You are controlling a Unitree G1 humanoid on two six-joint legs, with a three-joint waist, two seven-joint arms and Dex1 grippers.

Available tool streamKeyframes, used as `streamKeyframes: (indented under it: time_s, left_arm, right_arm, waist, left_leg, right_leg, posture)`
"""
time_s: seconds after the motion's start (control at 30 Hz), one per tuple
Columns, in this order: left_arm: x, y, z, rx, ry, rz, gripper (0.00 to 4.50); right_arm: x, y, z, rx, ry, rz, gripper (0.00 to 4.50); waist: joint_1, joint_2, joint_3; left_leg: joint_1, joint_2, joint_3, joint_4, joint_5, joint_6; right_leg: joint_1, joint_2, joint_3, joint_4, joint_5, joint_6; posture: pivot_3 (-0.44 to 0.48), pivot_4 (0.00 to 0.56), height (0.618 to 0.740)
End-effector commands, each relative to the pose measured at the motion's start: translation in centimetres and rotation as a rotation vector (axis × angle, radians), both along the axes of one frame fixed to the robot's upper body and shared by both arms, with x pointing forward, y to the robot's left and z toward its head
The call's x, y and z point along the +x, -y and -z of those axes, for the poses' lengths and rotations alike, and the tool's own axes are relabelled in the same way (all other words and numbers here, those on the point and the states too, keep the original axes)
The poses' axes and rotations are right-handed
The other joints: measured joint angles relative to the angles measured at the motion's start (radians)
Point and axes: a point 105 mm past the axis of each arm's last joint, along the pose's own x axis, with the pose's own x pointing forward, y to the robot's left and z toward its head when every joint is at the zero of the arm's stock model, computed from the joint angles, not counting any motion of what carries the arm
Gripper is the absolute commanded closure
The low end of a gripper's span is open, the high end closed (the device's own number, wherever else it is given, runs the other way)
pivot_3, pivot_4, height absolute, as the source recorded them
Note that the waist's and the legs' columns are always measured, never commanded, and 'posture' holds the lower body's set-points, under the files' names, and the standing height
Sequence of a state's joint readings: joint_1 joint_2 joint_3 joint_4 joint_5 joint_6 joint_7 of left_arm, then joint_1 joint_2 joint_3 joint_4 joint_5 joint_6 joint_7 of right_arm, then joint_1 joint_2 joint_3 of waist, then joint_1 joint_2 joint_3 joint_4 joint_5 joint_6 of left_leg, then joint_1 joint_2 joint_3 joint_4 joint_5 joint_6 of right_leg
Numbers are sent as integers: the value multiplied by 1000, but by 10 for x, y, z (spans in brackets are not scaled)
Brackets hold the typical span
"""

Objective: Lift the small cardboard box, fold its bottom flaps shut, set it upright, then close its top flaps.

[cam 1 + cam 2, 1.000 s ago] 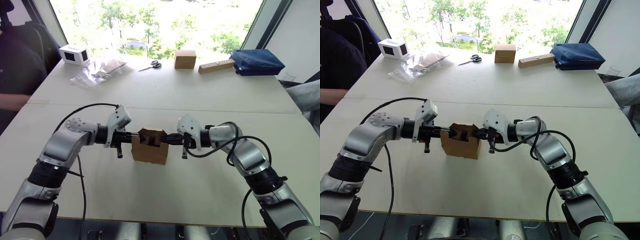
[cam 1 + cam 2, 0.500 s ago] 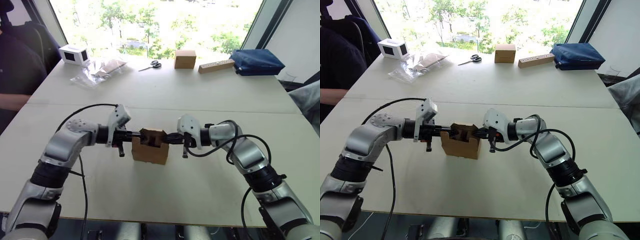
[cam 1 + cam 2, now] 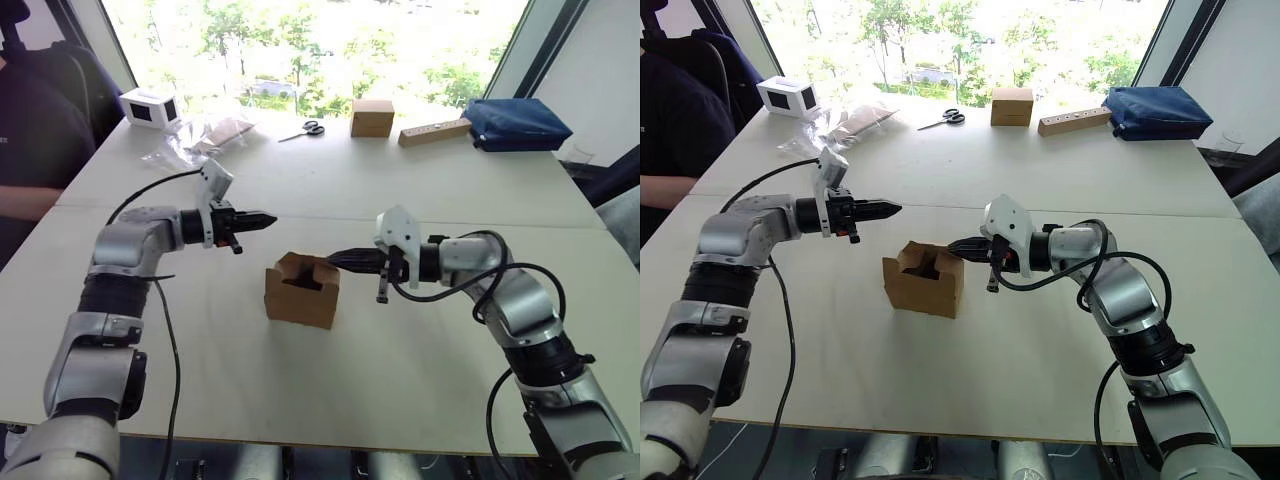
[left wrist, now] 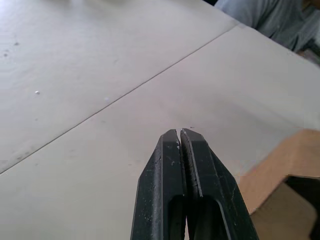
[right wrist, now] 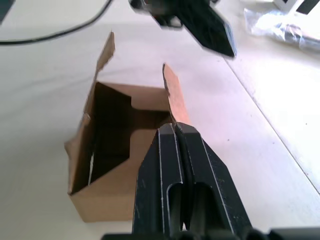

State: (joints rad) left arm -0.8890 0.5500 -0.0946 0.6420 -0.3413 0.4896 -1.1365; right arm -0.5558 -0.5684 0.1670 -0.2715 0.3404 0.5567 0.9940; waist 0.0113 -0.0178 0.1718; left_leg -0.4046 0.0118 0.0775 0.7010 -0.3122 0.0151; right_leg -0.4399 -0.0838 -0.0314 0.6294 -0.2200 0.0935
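The small cardboard box (image 3: pixel 300 290) stands upright on the table, its top open and its top flaps (image 5: pixel 172 97) sticking up. My left gripper (image 3: pixel 270 217) hovers shut behind and to the left of the box, well clear of it, its fingers (image 4: pixel 170 150) pressed together. My right gripper (image 3: pixel 335 259) is shut too, its tip right at the box's right-hand upper edge. In the right wrist view its fingers (image 5: pixel 192 150) point at an upright flap with nothing held between them. The box's bottom is hidden against the table.
Along the far edge lie a cube-like brown box (image 3: pixel 371 117), a long tan block (image 3: pixel 433 132), a blue bag (image 3: pixel 513 124), scissors (image 3: pixel 303 130), plastic bags (image 3: pixel 200 140) and a white box (image 3: pixel 148 107). A person (image 3: pixel 30 130) sits at the left.
Both grippers have pulled out of the box's open top. The left one swung up and back to the left, the right one drew slightly right. The box stays put.
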Motion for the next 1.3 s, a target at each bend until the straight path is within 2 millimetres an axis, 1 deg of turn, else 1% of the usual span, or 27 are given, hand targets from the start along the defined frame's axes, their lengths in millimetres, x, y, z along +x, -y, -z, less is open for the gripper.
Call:
streamKeyframes:
  time_s: [0.03, 0.1, 0.13, 0.17, 0.23, 0.33, 0.4, 0.47, 0.53, 0.63, 0.73, 0.83, 0.97, 1.3]
  left_arm:
    - [3, 6, 13, 57, 1, 53, 4428]
    - [2, 10, 22, 59, -25, 76, 4428]
    - [0, 11, 27, 62, -40, 95, 4428]
    - [-2, 13, 29, 60, -52, 116, 4428]
    - [-4, 15, 32, 58, -62, 138, 4428]
    - [-6, 17, 31, 47, -70, 161, 4428]
    - [-11, 19, 32, 39, -91, 196, 4428]
    - [-17, 20, 34, 41, -99, 226, 4428]
    - [-20, 21, 33, 40, -99, 232, 4428]
    - [-25, 18, 33, 37, -102, 232, 4428]
    - [-30, 17, 34, 38, -105, 231, 4428]
    - [-34, 17, 36, 36, -109, 233, 4428]
    - [-34, 19, 38, 27, -105, 213, 4428]
    - [-36, 25, 38, 20, -101, 222, 4428]
  right_arm:
    - [-13, 1, -21, 51, 37, -19, 4500]
    - [-22, -1, -31, 82, 30, -33, 4500]
    - [-29, -4, -37, 108, 24, -53, 4500]
    - [-40, -9, -37, 116, 6, -84, 4500]
    - [-52, -15, -36, 118, -20, -113, 4500]
    - [-62, -20, -27, 81, -39, -135, 4500]
    - [-71, -29, -16, 42, -41, -160, 4500]
    - [-74, -36, -6, 1, -31, -175, 4500]
    - [-71, -39, 2, -46, -9, -177, 4500]
    - [-58, -40, 10, -102, 41, -148, 4500]
    - [-51, -41, 12, -110, 73, -136, 4500]
    - [-48, -42, 12, -111, 89, -137, 4500]
    - [-43, -42, 13, -125, 109, -131, 4500]
    - [-35, -50, 26, -130, 97, -132, 4500]
  waist:
    - [0, 0, 0]
    - [0, 0, 0]
    - [-1, 0, 0]
    - [-2, 0, 0]
    - [-2, 0, 0]
    - [-1, 0, 0]
    - [-1, 0, 0]
    - [-1, 0, 0]
    - [-2, 0, 0]
    - [-3, 0, 0]
    - [-5, 0, 0]
    - [-5, 0, 0]
    - [-1, 0, 0]
    - [-3, 0, 0]
  left_leg:
    - [0, 0, 0, 0, 0, 0]
    - [-1, 0, 0, 0, 0, 1]
    - [-1, 0, 0, 0, 0, 1]
    - [-1, 0, 0, 0, -1, 1]
    - [-1, 1, -1, 0, -1, 2]
    - [-1, 1, -1, 0, -2, 4]
    - [-1, 1, -2, 0, -2, 4]
    - [-1, 1, -2, 0, -2, 4]
    - [-1, 1, -2, 0, -2, 4]
    - [-1, 1, -2, 0, -2, 4]
    - [-1, 1, -3, 0, -2, 4]
    - [-1, 1, -2, 0, -2, 4]
    - [-1, 1, -3, 0, -2, 4]
    - [-1, 1, -2, 0, -2, 4]
  right_leg:
    - [0, 0, 0, 0, 0, 0]
    - [0, 0, 0, 0, 0, 0]
    - [-1, 0, 0, 0, 0, 0]
    - [-1, 0, 0, 0, 0, 0]
    - [-2, 0, 0, 0, 0, 0]
    - [-1, 0, -1, 0, 0, 0]
    - [-1, 0, -1, 0, 0, -1]
    - [-1, 0, -1, 0, 0, -1]
    - [-2, 0, -1, 0, 0, -1]
    - [-2, 0, 0, 0, 0, -1]
    - [-2, 0, 0, 0, 0, -1]
    - [-2, 0, 0, 0, 0, -1]
    - [-2, 0, 0, 0, 0, -1]
    - [-2, 0, 0, 0, 0, -1]
  posture:
    - [0, 150, 740]
    - [0, 150, 740]
    - [0, 150, 740]
    - [0, 150, 740]
    - [0, 150, 740]
    - [0, 150, 740]
    - [0, 150, 740]
    - [0, 150, 740]
    - [0, 150, 740]
    - [0, 150, 740]
    - [0, 150, 740]
    - [0, 150, 740]
    - [0, 150, 740]
    - [0, 150, 740]
